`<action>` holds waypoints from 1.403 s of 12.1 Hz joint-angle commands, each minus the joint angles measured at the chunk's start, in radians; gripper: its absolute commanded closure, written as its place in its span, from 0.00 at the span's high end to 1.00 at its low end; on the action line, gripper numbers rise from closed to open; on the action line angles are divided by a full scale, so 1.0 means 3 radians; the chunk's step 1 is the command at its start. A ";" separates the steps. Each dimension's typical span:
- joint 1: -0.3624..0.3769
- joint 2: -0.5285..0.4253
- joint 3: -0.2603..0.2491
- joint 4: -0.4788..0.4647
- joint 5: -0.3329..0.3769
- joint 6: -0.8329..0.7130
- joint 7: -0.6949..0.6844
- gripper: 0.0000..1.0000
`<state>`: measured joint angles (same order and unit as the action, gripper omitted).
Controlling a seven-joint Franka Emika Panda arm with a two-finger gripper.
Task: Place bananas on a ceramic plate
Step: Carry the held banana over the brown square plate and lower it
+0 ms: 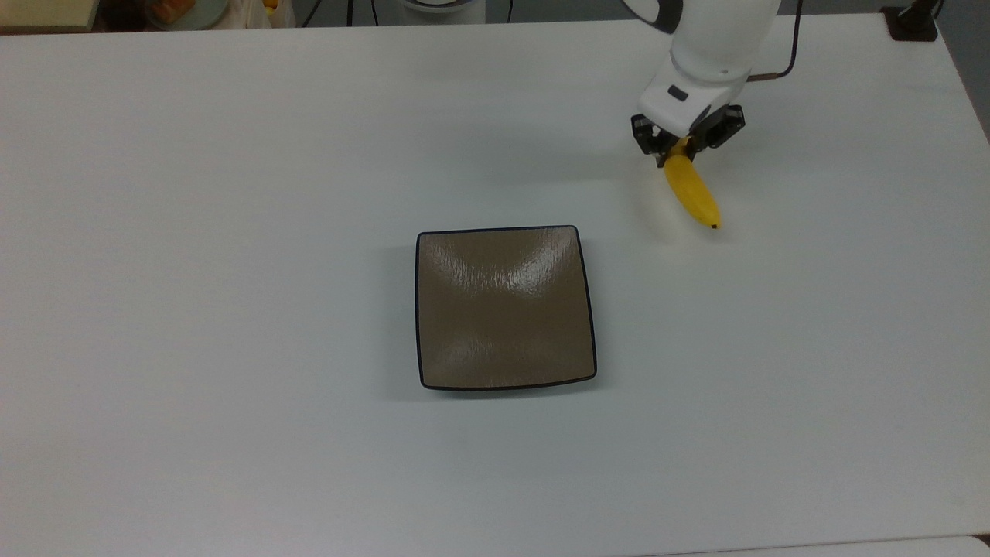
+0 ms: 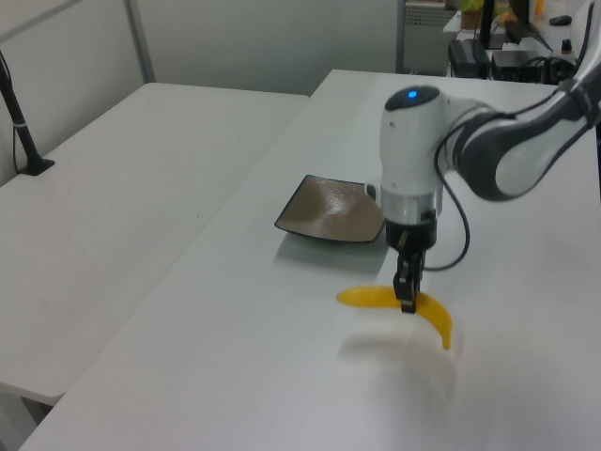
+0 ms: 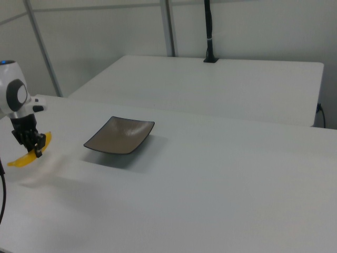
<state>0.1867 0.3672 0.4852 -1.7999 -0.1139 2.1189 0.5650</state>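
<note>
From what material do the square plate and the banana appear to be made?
The plate looks like glazed ceramic: a glossy brown face with bright reflections and a thin dark rim. The banana has a very even, smooth yellow skin; it may be plastic or real, I cannot tell.

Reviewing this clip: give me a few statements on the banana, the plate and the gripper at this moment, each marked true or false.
1. The gripper is shut on the banana. True.
2. The banana lies on the ceramic plate. False: it is held apart from the plate, at the top view's right.
3. The banana hangs clear of the table, with its shadow under it in the left view. True.
4. The plate carries a second fruit. False: its surface is bare.
5. The gripper grasps the banana at its dark tip. False: it holds it near the middle in the left view, and the tip hangs free.
</note>
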 commanded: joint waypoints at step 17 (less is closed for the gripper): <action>-0.0596 -0.0565 -0.0866 0.0615 0.0293 -0.1005 -0.4427 0.00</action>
<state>0.0280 0.1600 0.2274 -1.6157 -0.0044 1.7762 -0.5489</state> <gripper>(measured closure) 0.652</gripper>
